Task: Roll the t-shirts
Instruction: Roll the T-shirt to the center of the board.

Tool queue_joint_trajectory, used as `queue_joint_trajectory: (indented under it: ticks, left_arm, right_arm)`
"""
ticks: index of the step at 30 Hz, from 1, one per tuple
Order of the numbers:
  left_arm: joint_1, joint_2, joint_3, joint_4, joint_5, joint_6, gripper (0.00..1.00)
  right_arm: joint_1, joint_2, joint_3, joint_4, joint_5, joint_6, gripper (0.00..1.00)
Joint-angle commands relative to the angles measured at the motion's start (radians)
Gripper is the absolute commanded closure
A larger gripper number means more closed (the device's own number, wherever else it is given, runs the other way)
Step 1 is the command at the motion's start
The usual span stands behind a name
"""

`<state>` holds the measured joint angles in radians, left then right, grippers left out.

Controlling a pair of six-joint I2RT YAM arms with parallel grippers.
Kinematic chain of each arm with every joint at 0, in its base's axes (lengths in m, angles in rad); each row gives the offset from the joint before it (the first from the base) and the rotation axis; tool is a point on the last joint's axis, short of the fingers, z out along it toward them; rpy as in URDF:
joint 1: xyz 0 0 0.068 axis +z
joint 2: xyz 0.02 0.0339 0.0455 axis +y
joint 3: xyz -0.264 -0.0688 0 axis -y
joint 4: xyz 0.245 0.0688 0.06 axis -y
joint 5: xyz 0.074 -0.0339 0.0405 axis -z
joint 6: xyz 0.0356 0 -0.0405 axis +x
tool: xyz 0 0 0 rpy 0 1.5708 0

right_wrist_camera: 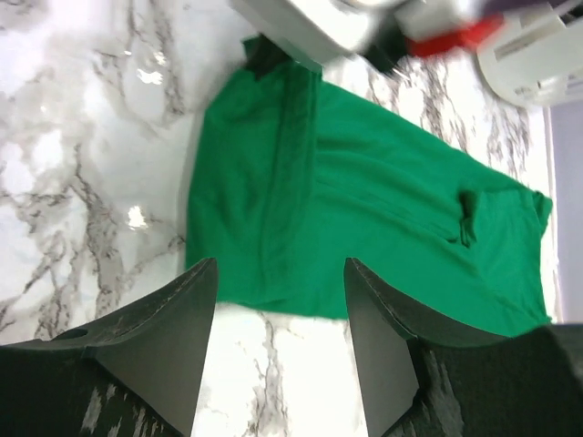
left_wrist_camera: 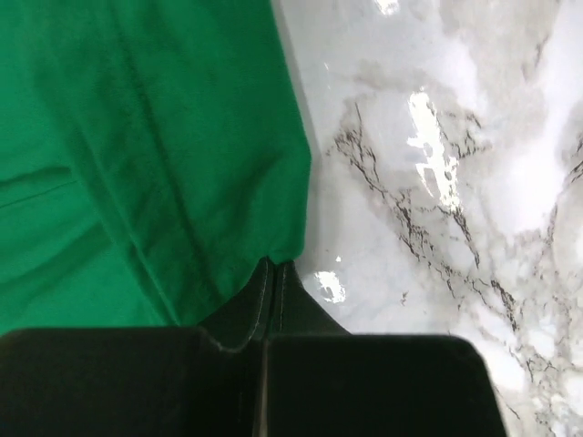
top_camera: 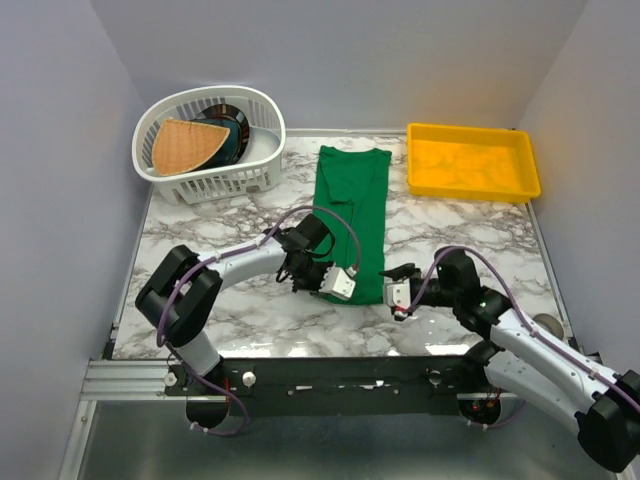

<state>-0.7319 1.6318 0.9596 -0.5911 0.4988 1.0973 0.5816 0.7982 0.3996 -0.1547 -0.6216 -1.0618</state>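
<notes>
The emerald t-shirt (top_camera: 352, 200), folded into a long strip, lies on the marble desk (top_camera: 460, 235), stretching away from both tools. The left tool (left_wrist_camera: 274, 273) is pressed together at one hem corner, apparently nipping it. The right tool (right_wrist_camera: 281, 269) hovers, fingers apart, just short of the hem. To roll evenly, the right should pinch the opposite corner level first. Whether cloth truly sits between the left fingers is hidden.

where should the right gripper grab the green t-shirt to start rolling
Grip the t-shirt by the right corner of its near hem, coming in low from the arms' side. It lies flat as a narrow strip running away from the arms, so that short edge is the free end. The left gripper looks shut on the opposite corner; the right gripper hangs open nearby.
</notes>
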Motion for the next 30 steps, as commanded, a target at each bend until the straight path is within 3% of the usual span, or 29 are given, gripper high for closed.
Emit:
queue_joint_trajectory:
  ticks: [1,6,13,19,30]
  left_arm:
    - [0.022,0.06,0.126,-0.186,0.142,-0.062,1.0]
    - [0.054,0.132,0.244,-0.318,0.205,-0.06,1.0]
    - [0.06,0.114,0.28,-0.458,0.25,-0.051,1.0]
    - [0.06,0.066,0.24,-0.452,0.294,-0.1,1.0]
    - [0.091,0.06,0.22,-0.394,0.36,-0.252,1.0]
  right_arm:
    - [0.057,0.016,-0.041,0.006,-0.044,-0.027,0.33]
    - [0.101,0.081,-0.047,0.047,-0.01,-0.027,0.33]
    - [0.139,0.151,-0.042,0.098,0.04,0.011,0.33]
    - [0.265,0.208,-0.053,0.223,0.193,0.094,0.33]
    - [0.415,0.282,-0.01,0.29,0.396,0.282,0.33]
